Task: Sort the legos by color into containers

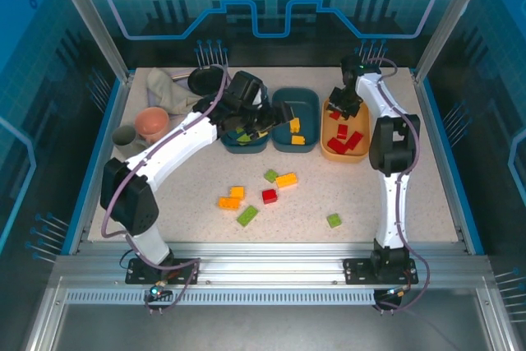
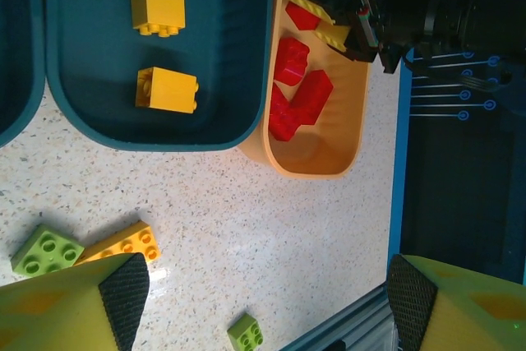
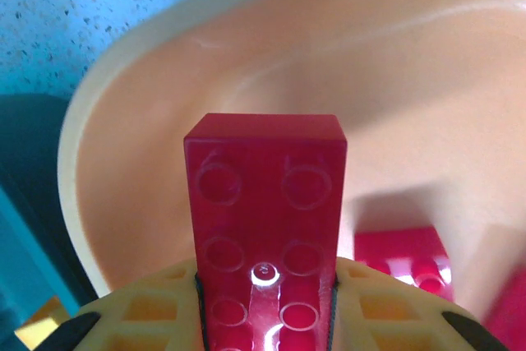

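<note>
My right gripper (image 1: 341, 107) hangs over the far end of the yellow-orange tub (image 1: 358, 154), shut on an oblong red brick (image 3: 265, 203). Other red bricks (image 1: 345, 141) lie in that tub (image 3: 411, 80). The middle teal tub (image 1: 296, 144) holds two yellow bricks (image 2: 164, 47). My left gripper (image 1: 267, 117) hovers open and empty over the left teal tub (image 1: 245, 145), partly hiding it; its fingers (image 2: 123, 293) frame bare table. Loose on the table lie green (image 1: 271, 176), yellow (image 1: 287, 180), red (image 1: 269, 196), orange (image 1: 231, 198), green (image 1: 247, 216) and green (image 1: 334, 220) bricks.
A pink bowl (image 1: 151, 123), a grey cup (image 1: 125, 137), a crumpled grey cloth (image 1: 168, 92) and a small black pan (image 1: 205, 80) crowd the far left corner. A blue rim (image 1: 440, 154) borders the table.
</note>
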Robot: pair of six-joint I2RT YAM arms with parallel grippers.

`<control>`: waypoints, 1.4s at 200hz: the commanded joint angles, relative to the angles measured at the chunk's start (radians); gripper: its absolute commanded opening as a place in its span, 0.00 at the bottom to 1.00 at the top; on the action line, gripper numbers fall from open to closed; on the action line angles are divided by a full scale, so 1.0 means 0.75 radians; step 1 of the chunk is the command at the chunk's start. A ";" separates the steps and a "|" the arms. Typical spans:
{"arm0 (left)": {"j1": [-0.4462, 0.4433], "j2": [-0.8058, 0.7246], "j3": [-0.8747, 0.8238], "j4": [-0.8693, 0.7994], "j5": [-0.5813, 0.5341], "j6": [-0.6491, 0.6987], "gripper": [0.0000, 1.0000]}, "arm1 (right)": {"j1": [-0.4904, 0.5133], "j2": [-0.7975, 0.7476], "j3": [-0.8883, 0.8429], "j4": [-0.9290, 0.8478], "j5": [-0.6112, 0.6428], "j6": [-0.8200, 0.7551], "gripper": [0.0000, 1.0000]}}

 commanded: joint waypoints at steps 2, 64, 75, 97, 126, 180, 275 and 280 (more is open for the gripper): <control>-0.013 0.043 0.069 -0.016 -0.012 0.024 0.79 | -0.021 0.065 0.057 -0.069 -0.055 0.010 0.21; -0.012 0.040 0.079 -0.080 -0.032 0.047 0.79 | -0.027 0.037 0.047 -0.064 -0.045 0.011 0.43; -0.012 0.028 0.075 -0.088 -0.031 0.055 0.79 | -0.026 0.022 0.045 -0.063 -0.045 0.004 0.43; -0.012 0.006 0.062 -0.098 -0.026 0.065 0.79 | -0.026 0.000 0.041 -0.063 -0.043 -0.008 0.42; -0.012 -0.017 0.059 -0.111 -0.023 0.068 0.78 | -0.026 -0.066 0.026 -0.084 -0.008 -0.013 0.53; -0.012 -0.085 0.020 -0.178 -0.021 0.078 0.78 | 0.030 -0.522 -0.266 0.011 0.144 -0.057 0.52; -0.241 0.174 0.052 -0.388 0.232 -0.269 0.73 | 0.550 -1.530 -1.121 -0.123 0.366 -0.008 0.56; -0.262 0.200 0.062 -0.391 0.248 -0.294 0.73 | 0.585 -1.580 -1.151 -0.129 0.372 -0.006 0.56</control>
